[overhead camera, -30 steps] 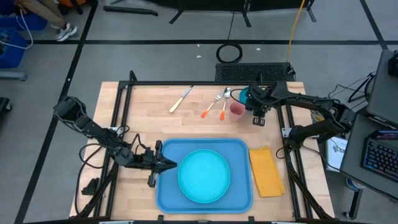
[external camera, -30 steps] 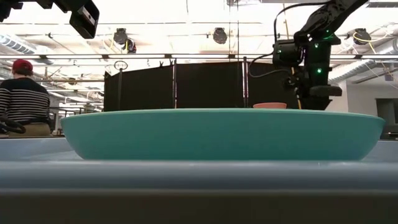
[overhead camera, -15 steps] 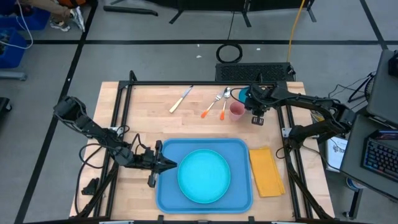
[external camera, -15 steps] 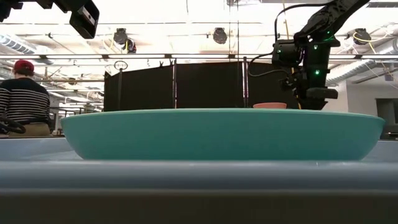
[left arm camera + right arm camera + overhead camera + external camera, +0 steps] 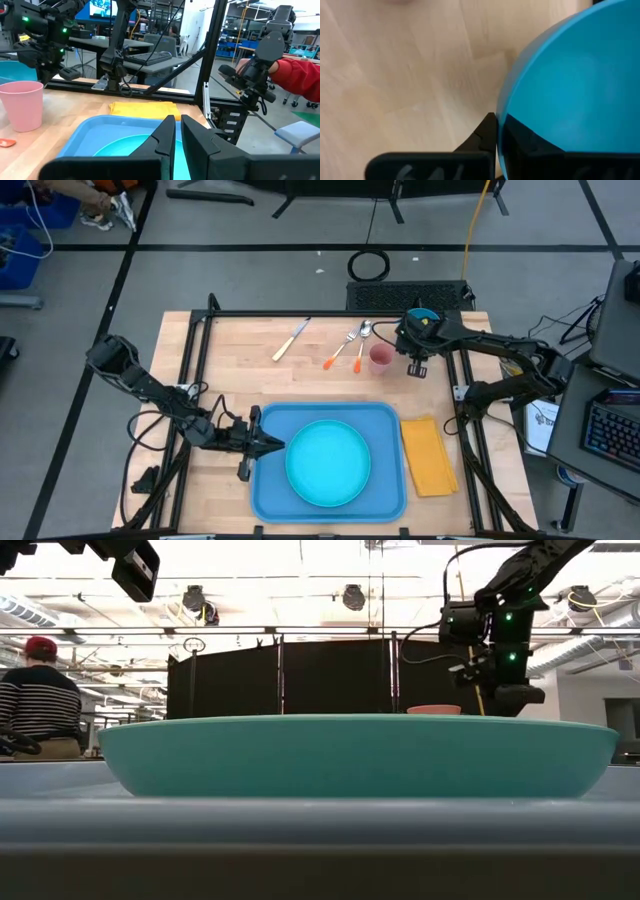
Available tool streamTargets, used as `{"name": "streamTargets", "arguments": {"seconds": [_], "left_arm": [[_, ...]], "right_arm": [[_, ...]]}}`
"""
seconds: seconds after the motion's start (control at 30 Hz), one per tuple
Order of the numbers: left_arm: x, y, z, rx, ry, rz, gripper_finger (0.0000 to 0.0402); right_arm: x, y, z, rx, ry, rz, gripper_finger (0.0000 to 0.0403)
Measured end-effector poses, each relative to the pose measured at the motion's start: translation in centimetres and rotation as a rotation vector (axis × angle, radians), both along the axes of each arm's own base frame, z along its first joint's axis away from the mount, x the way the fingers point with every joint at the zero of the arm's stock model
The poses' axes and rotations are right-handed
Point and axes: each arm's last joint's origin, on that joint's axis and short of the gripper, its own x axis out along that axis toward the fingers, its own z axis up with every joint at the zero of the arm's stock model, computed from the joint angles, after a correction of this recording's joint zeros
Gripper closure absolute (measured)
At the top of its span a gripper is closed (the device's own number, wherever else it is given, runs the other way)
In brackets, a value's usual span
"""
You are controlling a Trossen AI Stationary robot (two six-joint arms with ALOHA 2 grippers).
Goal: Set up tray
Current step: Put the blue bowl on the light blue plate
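My left gripper (image 5: 268, 444) is held high above the tray's (image 5: 385, 416) left edge, jaws shut on nothing. The tray lies flat on the worktop (image 5: 250, 380) at the near-centre, w/ the round turquoise plate (image 5: 328, 462) in it. A yellow napkin (image 5: 430, 455) is just beside the tray's right edge, on bare wood.

My right gripper (image 5: 414, 352) is up over the far-right part of the worktop, jaws grasping a blue bowl (image 5: 570, 85) by its rim; the wrist view shows a finger (image 5: 487, 131) against the bowl's edge, bowl off the wood. A pink cup (image 5: 381, 358) stands just left of that gripper. Further left are a fork and spoon w/ orange handles (image 5: 345, 348), then a knife (image 5: 291, 339), well apart from the tray.

Low view: a person in a striped top (image 5: 40, 705) in the room behind.
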Motion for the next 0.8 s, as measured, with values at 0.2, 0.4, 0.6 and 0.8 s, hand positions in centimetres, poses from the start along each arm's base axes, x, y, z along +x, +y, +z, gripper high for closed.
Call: {"name": "streamTargets", "arguments": {"seconds": [0.2, 0.4, 0.6, 0.8], "left_arm": [[0.0, 0.0, 0.0, 0.003, 0.001, 0.0, 0.0369], [0.0, 0.0, 0.0, 0.003, 0.001, 0.001, 0.0369], [0.0, 0.0, 0.0, 0.006, 0.001, 0.001, 0.0369], [0.0, 0.0, 0.0, 0.006, 0.001, 0.002, 0.0369]], "right_arm": [[-0.5, 0.5, 1.5, -0.122, -0.01, -0.03, 0.0401], [-1.2, 1.7, 3.7, -0.238, -0.097, -0.021, 0.0402], [-1.5, 3.7, 5.6, -0.294, -0.215, 0.045, 0.0402], [-0.6, 5.9, 7.2, -0.353, -0.377, 0.164, 0.0402]]}}
